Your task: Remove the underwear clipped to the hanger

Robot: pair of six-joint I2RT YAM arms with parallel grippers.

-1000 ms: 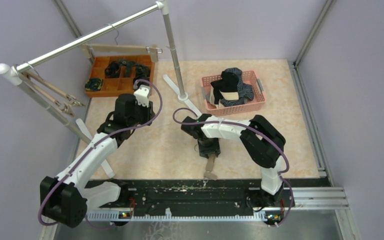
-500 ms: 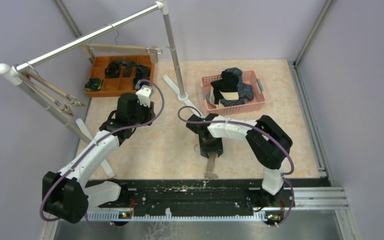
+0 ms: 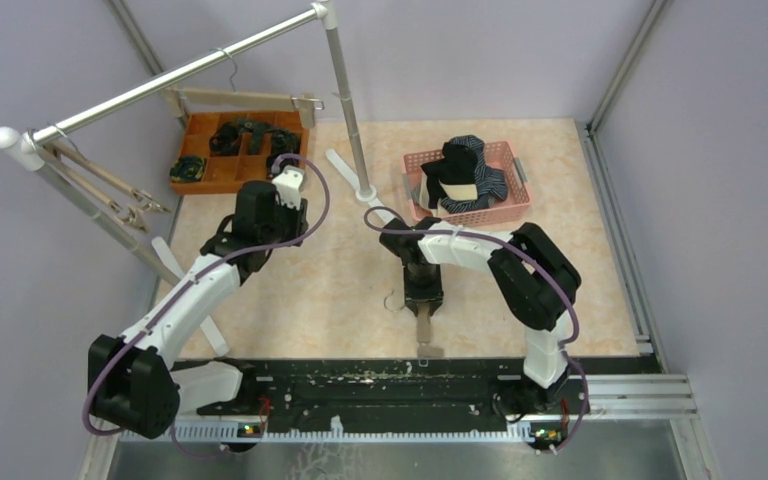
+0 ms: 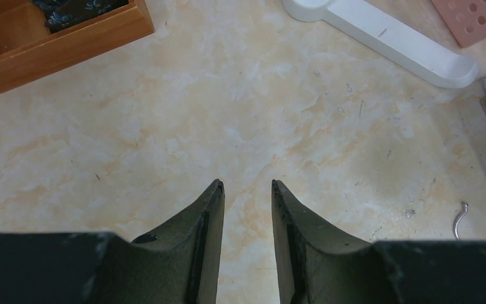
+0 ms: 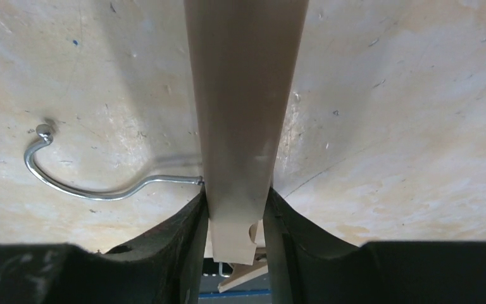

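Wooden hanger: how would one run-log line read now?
right gripper: shut on hanger | left gripper: open, empty | underwear: in pink basket

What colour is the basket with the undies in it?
The basket is pink; the top external view shows it best.

Bright, even light from above, soft shadows on the tabletop (image 3: 340,290), top view sharp, wooden hanger bar (image 5: 243,95) a bit blurry up close

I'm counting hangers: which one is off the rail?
The wooden hanger held tilted over the table, its bar clamped in the right gripper; the other hangers hang from the rail.
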